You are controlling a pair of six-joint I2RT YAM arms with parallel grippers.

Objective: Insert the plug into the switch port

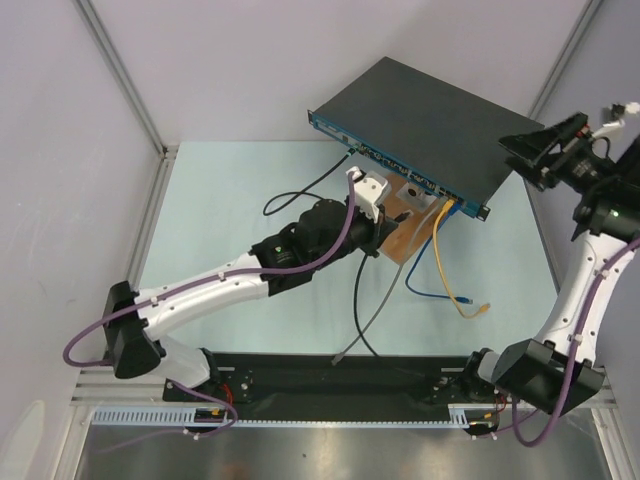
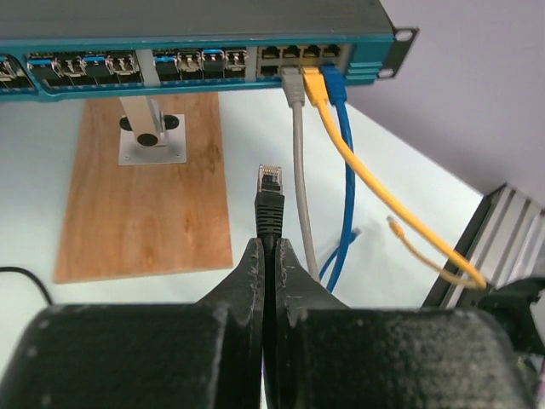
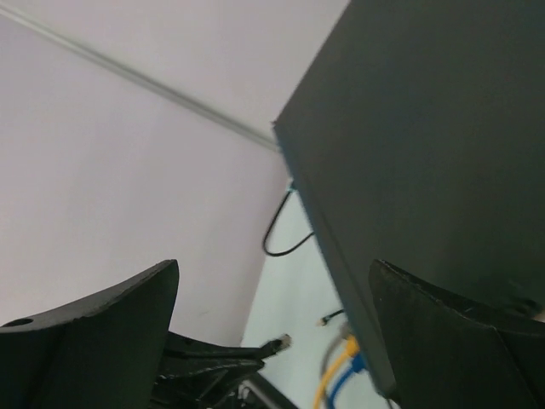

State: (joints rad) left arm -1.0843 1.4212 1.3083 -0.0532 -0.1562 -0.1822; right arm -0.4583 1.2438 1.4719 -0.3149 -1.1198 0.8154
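My left gripper [image 2: 270, 256] is clenched on the plug [image 2: 270, 200], pinching the black boot just behind the clear tip. The plug sticks out past my fingertips and points at the switch [image 2: 170, 68]. It is not in any port; there is a clear gap to the teal front face. In the left wrist view the plug sits below the port row, just left of the grey cable [image 2: 300, 170], about over the right edge of the wooden board [image 2: 145, 204].

The switch [image 1: 430, 120] sits at the far side of the table [image 1: 250, 220], angled, front face toward my arms, raised over the board [image 1: 405, 240]. A metal bracket [image 2: 152, 136] stands on the board under the switch.

The grey cable, yellow cable [image 2: 366, 179] and blue cable [image 2: 345, 170] are plugged in side by side at the right end of the front face. Loose ends of the yellow and blue cables lie on the table. A black cable [image 1: 300, 195] loops on the table left of my left gripper [image 1: 385, 215].

My right gripper [image 1: 535, 150] is released, fingers spread wide, holding nothing. It is up at the right end of the switch. The right wrist view shows the dark top of the switch [image 3: 443, 128] beyond the right gripper [image 3: 274, 273]. I cannot tell whether the finger touches it.
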